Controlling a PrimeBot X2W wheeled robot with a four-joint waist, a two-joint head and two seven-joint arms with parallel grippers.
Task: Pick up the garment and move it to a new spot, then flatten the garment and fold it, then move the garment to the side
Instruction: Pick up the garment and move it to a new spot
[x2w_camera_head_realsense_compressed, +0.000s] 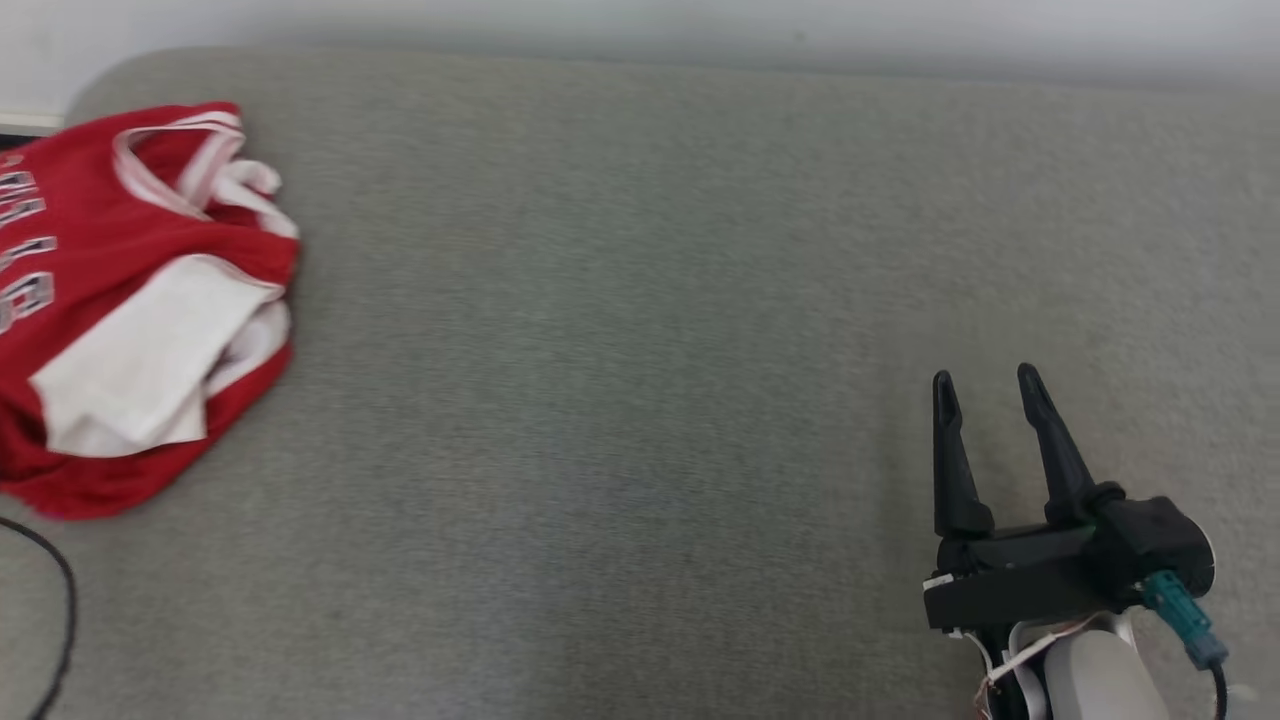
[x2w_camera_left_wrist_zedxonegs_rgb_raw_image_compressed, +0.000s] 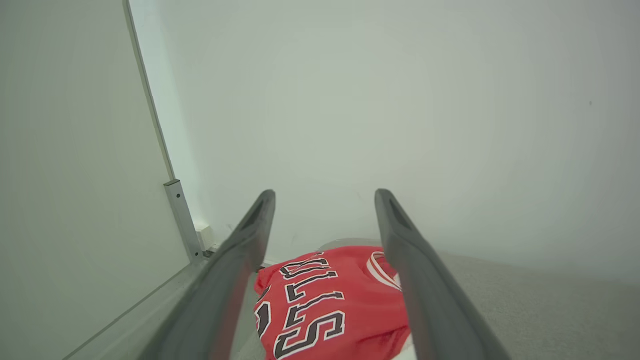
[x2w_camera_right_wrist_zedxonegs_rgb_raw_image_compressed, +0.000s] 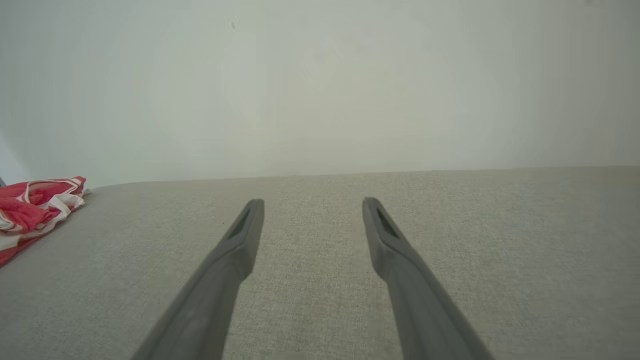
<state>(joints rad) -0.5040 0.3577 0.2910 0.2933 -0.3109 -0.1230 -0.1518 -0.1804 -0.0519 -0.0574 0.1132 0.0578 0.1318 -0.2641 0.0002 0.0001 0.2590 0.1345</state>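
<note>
The garment (x2w_camera_head_realsense_compressed: 130, 300) is seen as a red sports jersey, crumpled into a loose heap rather than spread flat. White trim with red stripes is shown along a curved opening at its far end, and a broad white flap is turned out across its middle. Large block letters, dark with a white outline, are printed across the red cloth; the whole word cannot be read.

The jaws of the left gripper (x2w_camera_left_wrist_zedxonegs_rgb_raw_image_compressed: 325, 194) are held wide apart, with nothing clamped between them. The garment is framed in the gap between its two fingers, below and just beyond the tips, which are raised against the white wall (x2w_camera_left_wrist_zedxonegs_rgb_raw_image_compressed: 425, 100). Whether the cloth is touched by those fingers cannot be told.

The jaws of the right gripper (x2w_camera_head_realsense_compressed: 986, 375) are likewise spread apart and empty, and are held low over the grey fabric surface (x2w_camera_head_realsense_compressed: 640, 350). The garment is found far to the left of these jaws, well apart from them, at the surface's far left corner. Between them a bare stretch of grey fabric is laid.

To the left of the left jaws, a pale panel edged by a metal strip (x2w_camera_left_wrist_zedxonegs_rgb_raw_image_compressed: 180, 220) is seen standing close beside the garment. A black cable (x2w_camera_head_realsense_compressed: 60, 600) is curved just beside the garment's near edge.
</note>
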